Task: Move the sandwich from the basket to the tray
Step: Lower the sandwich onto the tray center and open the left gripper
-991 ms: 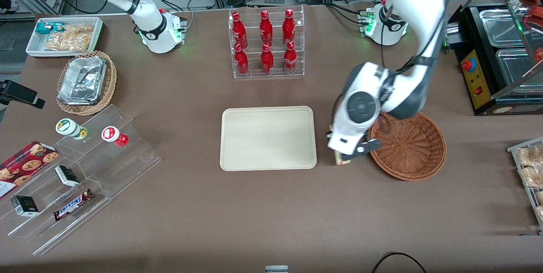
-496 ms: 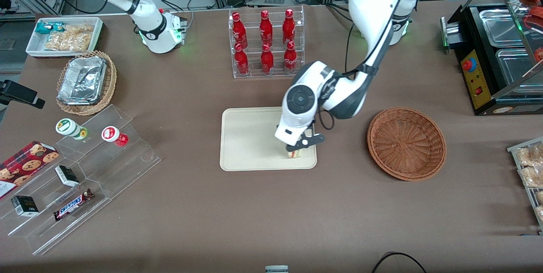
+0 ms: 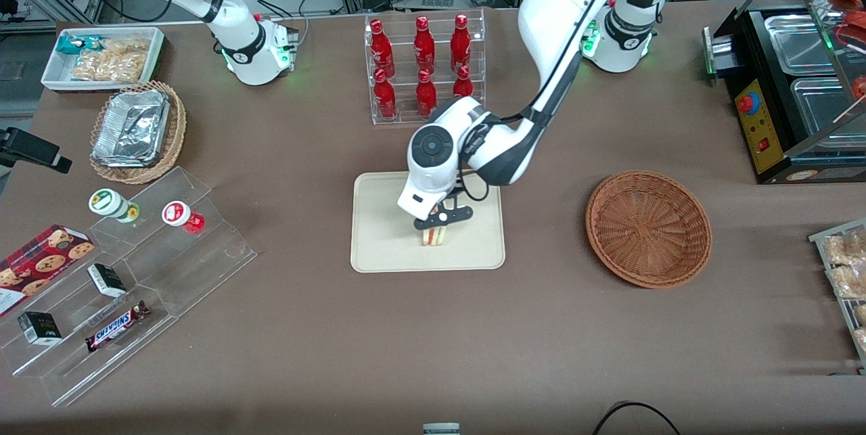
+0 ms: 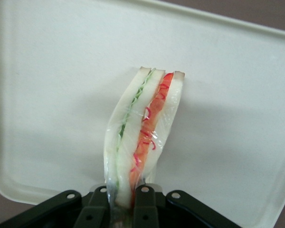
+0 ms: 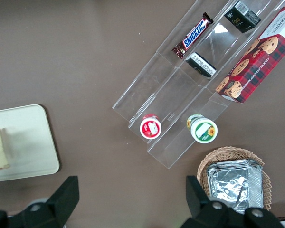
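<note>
Over tray [image 3: 379, 218] centre, sandwich [image 3: 436, 235] is held upright, clamped by gripper [image 3: 441, 217], approx. just above surface.

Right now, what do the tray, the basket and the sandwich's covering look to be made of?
The tray looks like matte cream plastic: smooth, with a moulded rim. The basket is reddish-brown woven wicker, with a visible weave. The sandwich, held over the tray by the claw, seems wrapped in clear film that shows glossy wrinkles.
</note>
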